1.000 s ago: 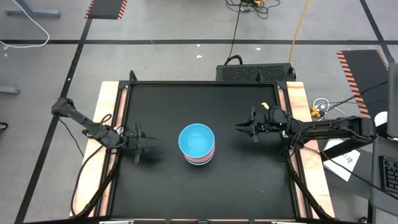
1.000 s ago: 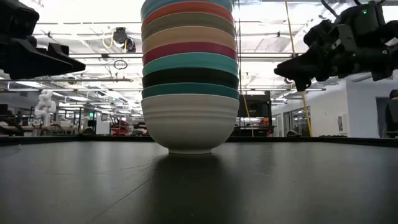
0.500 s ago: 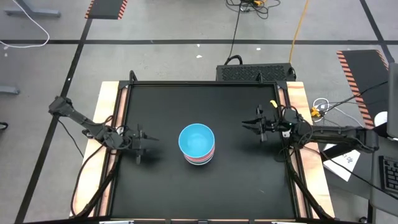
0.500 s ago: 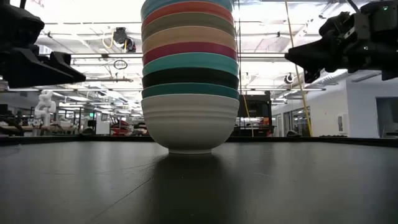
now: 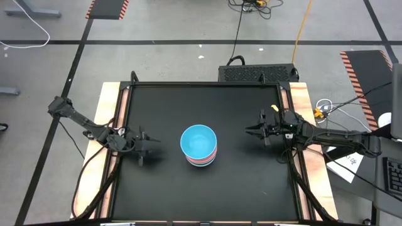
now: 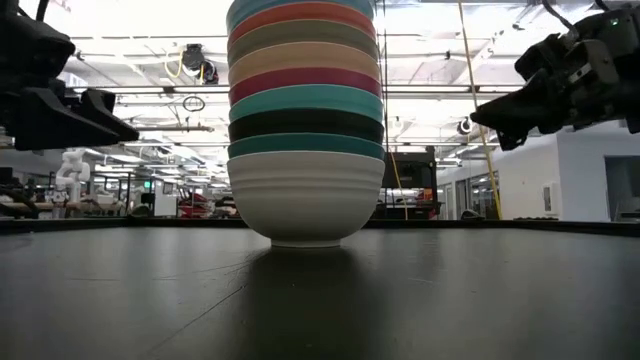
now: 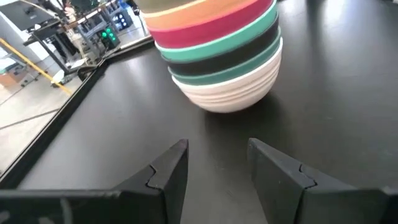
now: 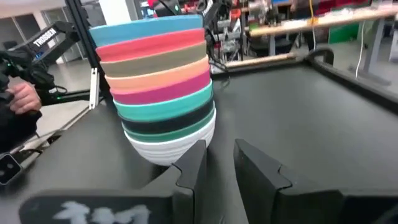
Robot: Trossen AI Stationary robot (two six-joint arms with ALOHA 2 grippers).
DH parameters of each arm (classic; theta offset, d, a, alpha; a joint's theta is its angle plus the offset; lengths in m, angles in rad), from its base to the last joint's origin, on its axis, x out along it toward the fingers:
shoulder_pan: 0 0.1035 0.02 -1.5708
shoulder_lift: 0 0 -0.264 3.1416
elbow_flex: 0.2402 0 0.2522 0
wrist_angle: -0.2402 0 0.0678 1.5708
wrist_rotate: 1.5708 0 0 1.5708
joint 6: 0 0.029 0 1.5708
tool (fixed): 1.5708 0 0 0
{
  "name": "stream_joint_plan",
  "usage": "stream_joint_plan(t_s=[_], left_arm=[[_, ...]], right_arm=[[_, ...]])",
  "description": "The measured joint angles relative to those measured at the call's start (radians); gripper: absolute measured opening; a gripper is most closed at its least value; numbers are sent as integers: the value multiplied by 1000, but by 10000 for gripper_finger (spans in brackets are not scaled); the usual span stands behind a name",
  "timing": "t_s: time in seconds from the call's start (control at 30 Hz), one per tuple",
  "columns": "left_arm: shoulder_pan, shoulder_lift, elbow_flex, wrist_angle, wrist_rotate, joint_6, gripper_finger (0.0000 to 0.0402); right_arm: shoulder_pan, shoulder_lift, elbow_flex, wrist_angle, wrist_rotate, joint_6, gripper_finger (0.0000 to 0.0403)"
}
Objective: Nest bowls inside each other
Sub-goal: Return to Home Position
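Nine round, matte bowls [image 6: 305, 150], nested.

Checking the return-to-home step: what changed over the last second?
The right gripper drew back from the stack of bowls toward the right edge of the table, open and empty. The left gripper barely shifted, sinking slightly in the low view. Nothing was gripped or released. The stack stayed put, light blue bowl on top, white bowl at the bottom.

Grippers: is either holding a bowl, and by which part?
Nothing held: left gripper and right gripper are open and empty, both apart from the bowl stack.
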Motion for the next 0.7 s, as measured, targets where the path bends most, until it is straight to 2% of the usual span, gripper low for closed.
stream_joint_plan(t_s=[0.13,0.23,0.43,0.6,0.7], left_arm=[[0,8,0,0,0,1,170],[0,3,0,10,32,36,170],[10,2,-2,144,62,258,170],[130,-32,-2,171,43,293,170],[252,-68,-1,98,140,228,170]], right_arm=[[0,-21,0,23,9,-70,73],[-3,-26,-1,21,58,-129,73],[-18,-28,-2,25,77,-209,73],[-69,-36,-2,36,82,-169,73],[-108,-36,-2,42,79,-132,73]])
